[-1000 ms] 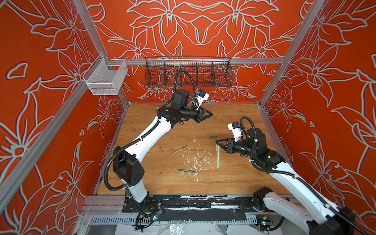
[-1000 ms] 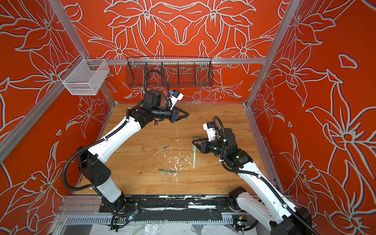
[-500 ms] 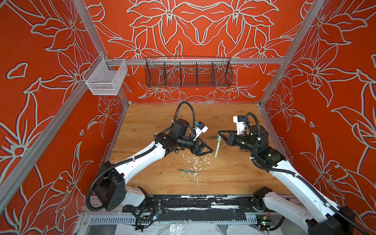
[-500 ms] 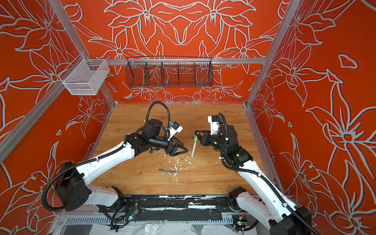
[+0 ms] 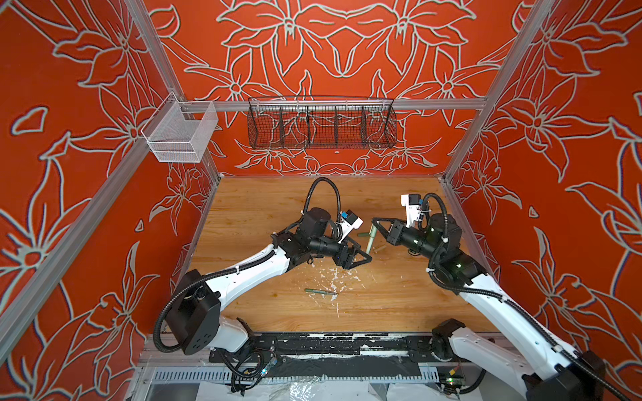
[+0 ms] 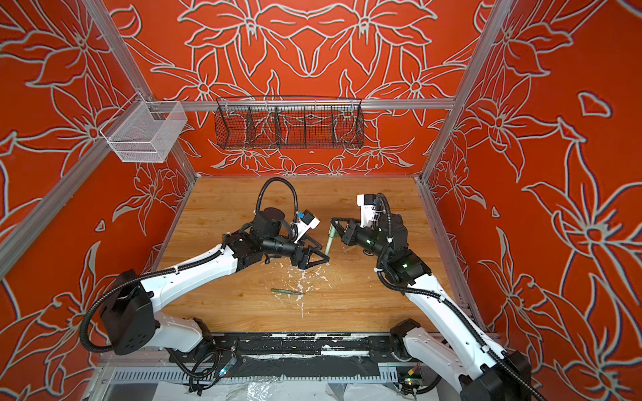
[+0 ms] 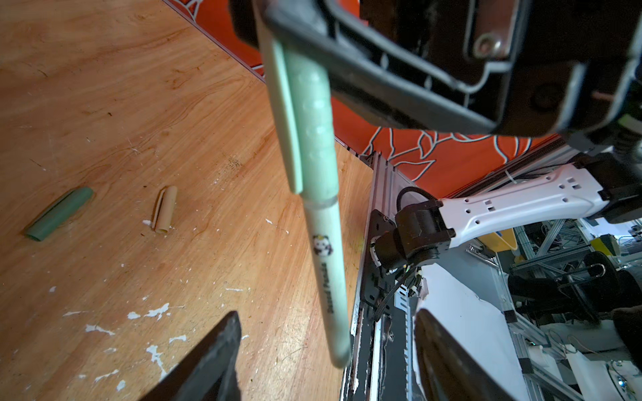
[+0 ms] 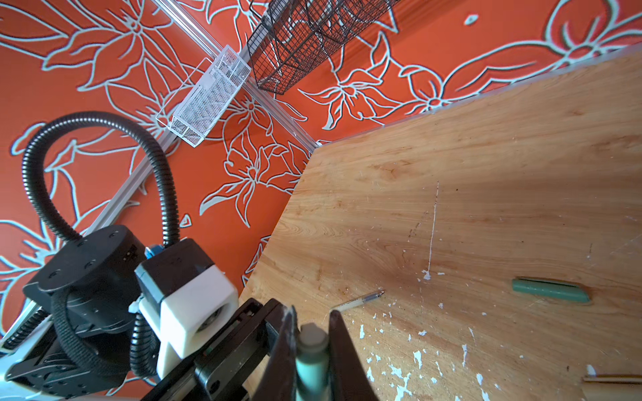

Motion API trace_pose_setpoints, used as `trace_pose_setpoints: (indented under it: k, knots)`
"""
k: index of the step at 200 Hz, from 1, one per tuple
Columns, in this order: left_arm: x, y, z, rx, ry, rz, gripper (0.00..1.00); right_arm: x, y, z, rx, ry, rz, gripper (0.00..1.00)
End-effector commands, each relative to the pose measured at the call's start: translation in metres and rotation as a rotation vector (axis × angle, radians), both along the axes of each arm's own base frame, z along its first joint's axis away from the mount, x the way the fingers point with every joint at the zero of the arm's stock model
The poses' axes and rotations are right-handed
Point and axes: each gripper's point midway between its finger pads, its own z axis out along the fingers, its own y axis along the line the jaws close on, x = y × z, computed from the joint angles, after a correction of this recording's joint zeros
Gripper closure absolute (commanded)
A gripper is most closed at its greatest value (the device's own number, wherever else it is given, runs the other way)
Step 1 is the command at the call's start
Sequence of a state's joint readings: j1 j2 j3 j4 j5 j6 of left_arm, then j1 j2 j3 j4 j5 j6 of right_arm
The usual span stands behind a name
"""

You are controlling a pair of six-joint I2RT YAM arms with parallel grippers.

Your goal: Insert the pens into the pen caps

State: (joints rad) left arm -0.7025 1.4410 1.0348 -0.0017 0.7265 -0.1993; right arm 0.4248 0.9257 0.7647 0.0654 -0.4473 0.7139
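My right gripper (image 5: 373, 222) (image 6: 332, 222) (image 8: 312, 314) is shut on the capped end of the pale green pen (image 5: 369, 240) (image 6: 329, 240) (image 7: 323, 250), which hangs tilted above the table. Its light green cap (image 7: 307, 121) is on it. My left gripper (image 5: 364, 258) (image 6: 323, 259) (image 7: 326, 314) is open, and the pen's lower end sits between its fingers, touching neither. The dark green cap (image 5: 363, 234) (image 7: 59, 215) (image 8: 550, 291) and the tan cap (image 5: 379, 248) (image 7: 165, 210) lie on the wood behind the pen. The dark green pen (image 5: 319, 291) (image 6: 286, 291) lies nearer the front. The tan pen is hidden in both top views.
White paint flecks (image 5: 333, 277) are scattered mid-table. A black wire basket (image 5: 321, 125) and a white mesh basket (image 5: 179, 135) hang on the back and left walls. A thin greyish pen tip (image 8: 359, 300) lies on the wood beside my right finger.
My left arm swung from the back of the table down to the pen's lower end, and its jaws opened. My right gripper carried the pen a little toward the back.
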Motion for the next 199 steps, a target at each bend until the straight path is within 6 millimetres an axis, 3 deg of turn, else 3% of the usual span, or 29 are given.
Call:
trace_pose_setpoints:
  k: [1, 33, 118, 144, 199]
  knots:
    - [0.004, -0.008, 0.010, -0.021, -0.032, -0.014, 0.28, -0.001, 0.001, 0.009, 0.040, -0.022, 0.011, 1.00]
    - [0.005, -0.011, 0.012, -0.021, -0.012, -0.022, 0.42, -0.001, 0.000, 0.007, 0.037, -0.021, 0.007, 1.00]
    - [-0.005, -0.016, 0.005, -0.009, 0.047, -0.059, 0.43, 0.005, -0.011, 0.010, 0.009, -0.053, -0.069, 1.00]
    - [-0.004, -0.019, 0.004, -0.010, 0.055, -0.064, 0.50, 0.004, -0.011, 0.010, 0.012, -0.051, -0.065, 1.00]
    - [-0.001, -0.021, 0.010, -0.012, 0.051, -0.060, 0.73, 0.002, -0.013, 0.011, 0.008, -0.056, -0.068, 1.00]
